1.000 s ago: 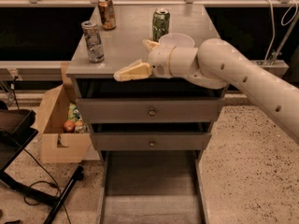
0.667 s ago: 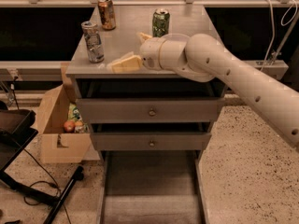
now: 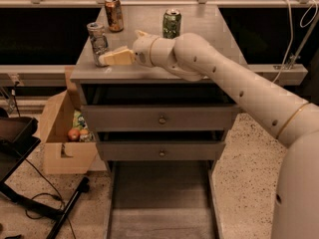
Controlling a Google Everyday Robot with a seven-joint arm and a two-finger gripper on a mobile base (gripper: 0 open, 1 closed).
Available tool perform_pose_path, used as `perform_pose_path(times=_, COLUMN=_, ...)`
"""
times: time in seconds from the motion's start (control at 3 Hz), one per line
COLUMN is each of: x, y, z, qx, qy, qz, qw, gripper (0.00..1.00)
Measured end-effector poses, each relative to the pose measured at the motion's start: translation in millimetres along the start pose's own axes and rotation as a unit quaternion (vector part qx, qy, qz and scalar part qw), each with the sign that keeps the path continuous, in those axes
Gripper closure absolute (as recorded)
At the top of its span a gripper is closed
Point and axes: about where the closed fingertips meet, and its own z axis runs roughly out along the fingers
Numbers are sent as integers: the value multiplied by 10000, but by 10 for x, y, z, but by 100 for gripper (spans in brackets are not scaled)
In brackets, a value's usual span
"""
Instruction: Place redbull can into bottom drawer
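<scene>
The redbull can point(image 3: 97, 44), slim and silver-grey with bluish patches, stands upright at the left front of the grey cabinet top point(image 3: 209, 39). My gripper point(image 3: 120, 47) is over the cabinet top just right of the can, open. Its near finger point(image 3: 116, 58) reaches the can's lower side, and the other finger point(image 3: 141, 33) sticks up behind. The can is not between the fingers. The bottom drawer point(image 3: 160, 203) is pulled out below, a wide shallow grey tray with side rails, and nothing shows in it.
A copper-orange can point(image 3: 114, 14) and a green can point(image 3: 172, 23) stand at the back of the cabinet top. Two upper knobbed drawers point(image 3: 160, 118) are shut. A cardboard box point(image 3: 60, 133) with snacks sits on the floor at left, beside black stand legs point(image 3: 30, 203).
My arm has swung left and back across the cabinet top, bringing the gripper from the front middle up to the redbull can. The cans have not moved.
</scene>
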Motion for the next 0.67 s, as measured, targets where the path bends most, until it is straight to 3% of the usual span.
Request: perform_pose_path(times=0.67, x=-90, y=-8, z=406, qx=23, qy=-194, qz=435, qw=9989, gripper=0)
